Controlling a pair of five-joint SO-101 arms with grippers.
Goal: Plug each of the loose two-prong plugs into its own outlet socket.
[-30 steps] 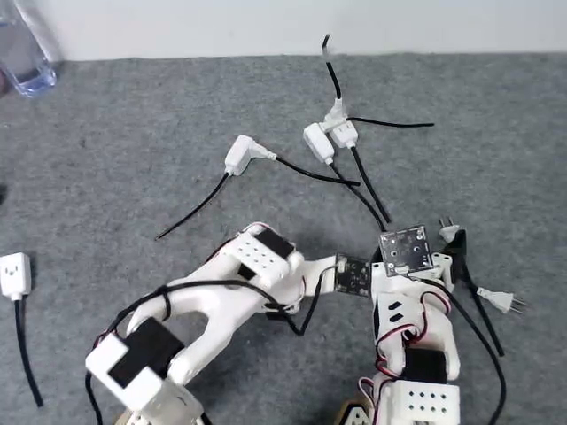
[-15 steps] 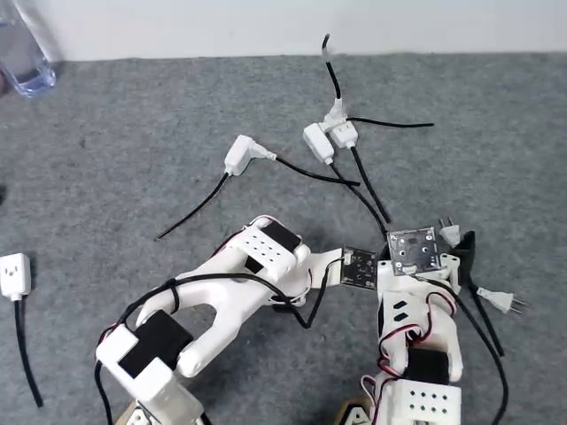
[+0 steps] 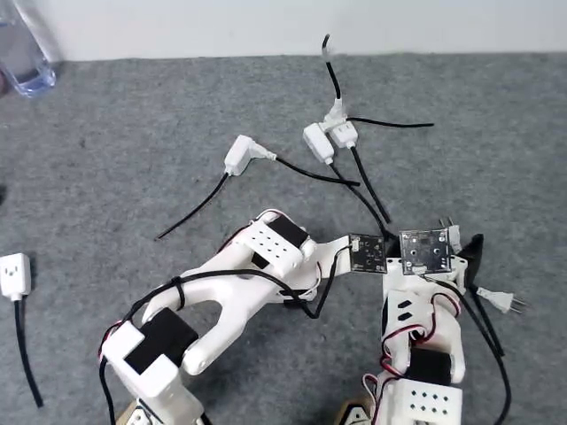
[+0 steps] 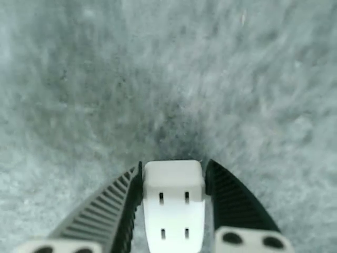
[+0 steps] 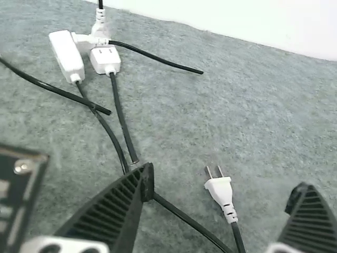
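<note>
Plug (image 5: 221,191) lies between the jaws of the wide-open right gripper (image 5: 224,183); an off-centre closure may flip it. The left gripper (image 4: 174,167) is opening around 1 socket (image 4: 174,203).

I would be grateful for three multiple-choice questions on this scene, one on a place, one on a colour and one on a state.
1. Where does the white plug lie?
A. On the grey carpet, between the spread fingers of the right hand
B. Clamped and lifted clear of the table
C. Under a book

2. What colour are the cords?
A. Red
B. Black
C. Yellow

3. In what state is the left hand?
A. Wide open, holding nothing
B. Opening around the white outlet socket
C. Shut on a cord

Answers:
1. A, since the right wrist view shows the plug flat on the carpet between the two fingers.
2. B, since every cord in the high view is black.
3. B, since the left wrist view shows the socket between both fingers.
</note>
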